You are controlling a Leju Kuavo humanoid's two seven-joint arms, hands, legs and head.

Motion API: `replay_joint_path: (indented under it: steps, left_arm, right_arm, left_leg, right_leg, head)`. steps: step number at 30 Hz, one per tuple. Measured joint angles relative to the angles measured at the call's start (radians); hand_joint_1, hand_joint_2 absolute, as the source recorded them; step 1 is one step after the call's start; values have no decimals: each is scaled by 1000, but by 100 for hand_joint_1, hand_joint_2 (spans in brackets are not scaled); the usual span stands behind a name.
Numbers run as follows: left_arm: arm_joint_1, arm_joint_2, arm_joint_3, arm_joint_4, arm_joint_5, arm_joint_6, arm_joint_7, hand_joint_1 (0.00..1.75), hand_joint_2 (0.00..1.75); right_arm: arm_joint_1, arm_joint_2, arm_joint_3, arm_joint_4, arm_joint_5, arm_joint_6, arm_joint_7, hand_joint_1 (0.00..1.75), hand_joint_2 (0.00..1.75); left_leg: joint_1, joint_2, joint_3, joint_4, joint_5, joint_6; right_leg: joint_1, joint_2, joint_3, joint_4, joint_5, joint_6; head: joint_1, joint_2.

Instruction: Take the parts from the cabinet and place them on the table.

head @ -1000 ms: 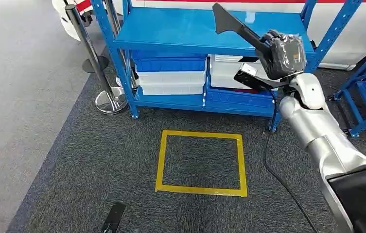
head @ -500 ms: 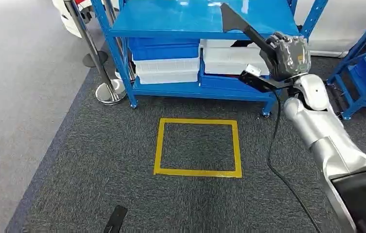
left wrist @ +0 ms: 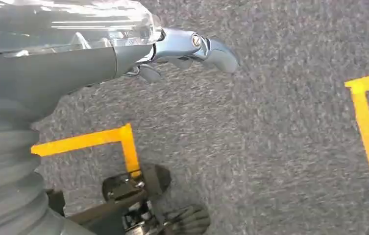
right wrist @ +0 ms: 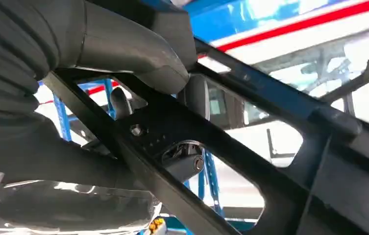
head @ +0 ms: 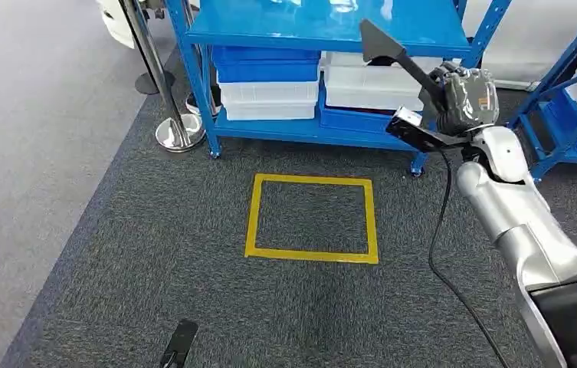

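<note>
Right robot hand [head: 460, 100] around black part [head: 383, 44]

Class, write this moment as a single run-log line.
right hand: holds black part raised | blue cabinet: ahead | left hand: hangs over carpet, holds nothing | table: unseen

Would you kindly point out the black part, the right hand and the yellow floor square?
black part [head: 381, 47]: head view, its wide flat end.
right hand [head: 460, 98]: head view, its back.
yellow floor square [head: 312, 254]: head view, near tape edge.
</note>
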Motion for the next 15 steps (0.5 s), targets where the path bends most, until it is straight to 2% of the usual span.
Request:
replay_joint_path:
  steps: [1,2,3,4,5,6,7,8,10,11,12,13,14,15]
  left_arm:
    - [3,0,0,0,1,0,-1,0,175]
    - [8,0,0,0,1,0,-1,0,175]
    - [13,-2,0,0,2,2,-1,0,175]
    - [17,-2,0,0,2,2,-1,0,175]
    - [17,-5,0,0,2,2,-2,0,175]
    - [16,-5,0,0,2,3,-2,0,175]
    - [16,-4,0,0,2,5,-3,0,175]
    - [18,-5,0,0,2,6,-3,0,175]
    - [22,-5,0,0,2,8,-4,0,175]
    - [22,-5,0,0,2,8,-4,0,175]
    - [23,-5,0,0,1,8,-4,0,175]
    - [23,-5,0,0,0,8,-4,0,175]
    - [23,-5,0,0,-1,8,-4,0,175]
    - [24,-5,0,0,-4,9,-3,0,175]
  right_arm:
    - [7,-5,-4,0,-2,0,-1,175,175]
    - [15,-6,-6,0,0,-2,-2,175,175]
    - [20,-7,-8,0,3,-3,-2,175,175]
    - [22,-7,-10,0,5,-3,-2,175,175]
    - [22,-8,-14,-1,5,-3,-1,175,175]
    - [22,-8,-19,-3,5,-3,0,175,175]
    - [20,-9,-21,-4,5,-3,2,175,175]
    - [23,-11,-23,-7,9,-3,4,175,175]
    - [32,-15,-27,-8,15,-3,11,175,175]
    - [32,-18,-31,-8,17,-3,11,175,175]
    - [31,-19,-33,-9,18,-3,13,175,175]
    - [31,-19,-34,-10,19,-3,14,175,175]
    - [31,-21,-35,-11,20,-3,18,175,175]
    - [32,-21,-37,-11,22,-3,19,175,175]
  left_leg:
    - [0,0,-10,2,6,0]
    - [1,0,-19,7,10,-2]
    - [2,0,-28,14,12,-5]
    - [2,2,-37,24,12,-6]
    - [3,4,-46,37,10,-9]
    - [3,6,-57,55,4,-16]
    - [-5,6,-72,67,0,-22]
    - [-5,6,-77,77,-1,-24]
    - [-4,9,-77,74,5,-32]
    - [-5,11,-80,76,4,-35]
    - [-1,5,-84,86,-7,-43]
    - [1,-4,-95,116,-36,-51]
    - [6,-7,-119,178,-75,-59]
    - [12,-8,-155,267,-118,-65]
  right_leg:
    - [0,0,-17,66,-29,4]
    - [-1,0,-17,94,-37,8]
    - [-3,0,8,74,-26,10]
    - [-7,-2,55,13,-1,13]
    - [-11,-5,113,-76,28,15]
    - [-12,-13,156,-156,28,16]
    - [-4,-19,159,-158,12,9]
    - [-4,-9,152,-157,19,-6]
    - [0,-8,148,-157,22,-15]
    - [-5,-6,147,-161,27,-22]
    - [-8,-6,148,-165,31,-29]
    - [-10,-6,148,-167,34,-34]
    - [-10,-5,145,-168,37,-37]
    - [-9,-2,142,-168,39,-39]
  head:
    - [0,0]
    - [0,0]
    - [0,0]
    - [0,0]
    - [0,0]
    - [0,0]
    - [0,0]
    - [-3,0]
    - [-2,0]
    - [-2,0]
    - [-2,0]
    - [-2,0]
    - [-2,0]
    - [-2,0]
